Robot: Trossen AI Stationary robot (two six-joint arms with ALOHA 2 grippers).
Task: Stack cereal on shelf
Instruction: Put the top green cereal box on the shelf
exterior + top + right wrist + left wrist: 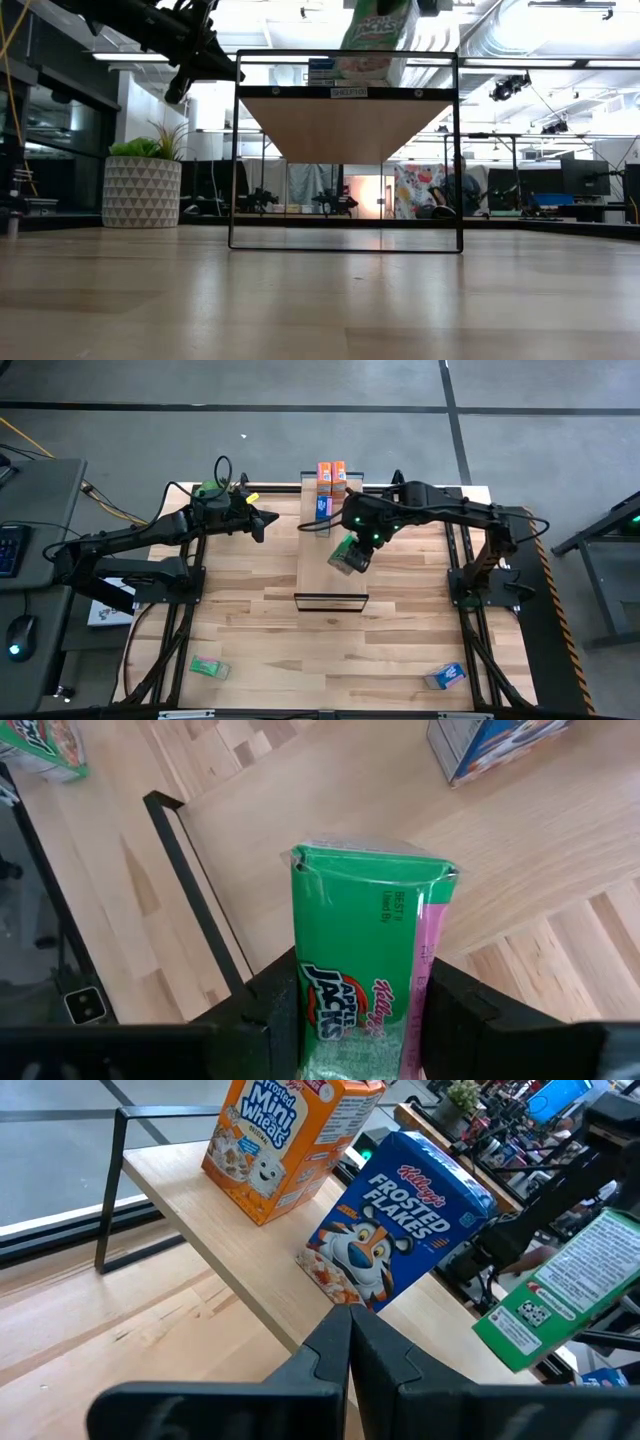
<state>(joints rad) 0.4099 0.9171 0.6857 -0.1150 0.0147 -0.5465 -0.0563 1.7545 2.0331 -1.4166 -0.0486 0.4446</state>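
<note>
The shelf (322, 565) stands mid-table, a light plank on a black frame. Two orange cereal boxes (331, 473) and a blue one (323, 507) stand on its far end. The left wrist view shows an orange box (285, 1140) and the blue box (400, 1220) too. My right gripper (352, 550) is over the plank's middle, shut on a green cereal box (365, 950). My left gripper (263, 522) hovers shut, left of the shelf's far part, and points at it. Another green box (210, 667) and blue box (445, 676) lie on the table near the front edge. My right gripper pinches the green box between its two fingers (272, 1005), one on each broad face (350, 1000). The fingers come from above, slanting down. The box sits tilted over the plank (345, 95). Whether its lower end touches the wood, I cannot tell.
A potted plant (140, 180) stands at the table's far left corner. The shelf's near half (330, 588) is bare wood. Open tabletop lies on both sides of the shelf and in front of it. The arm bases (160, 575) flank the table.
</note>
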